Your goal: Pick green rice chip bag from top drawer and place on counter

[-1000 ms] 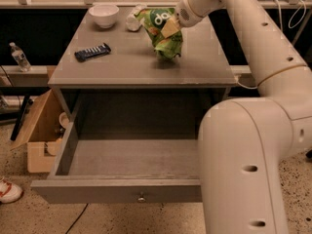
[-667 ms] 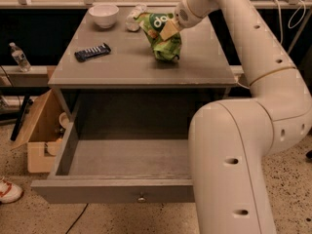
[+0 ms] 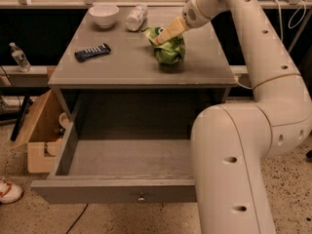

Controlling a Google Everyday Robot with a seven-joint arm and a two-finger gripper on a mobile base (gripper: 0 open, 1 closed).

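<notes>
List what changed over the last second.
The gripper lowered the green rice chip bag, and it now seems to rest on the counter. Whether it has been let go cannot be judged. The bowl, blue bar wrapper and open top drawer stayed put.

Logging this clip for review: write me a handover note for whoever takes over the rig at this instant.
Gripper: above the counter, back right, at the top edge of the green rice chip bag; grip cannot be judged.
Bag: appears to rest upright on the counter.
Top drawer: pulled open.
Done: bag out of the drawer, onto the counter.
Left: make sure the bag is free, then withdraw the arm.
</notes>
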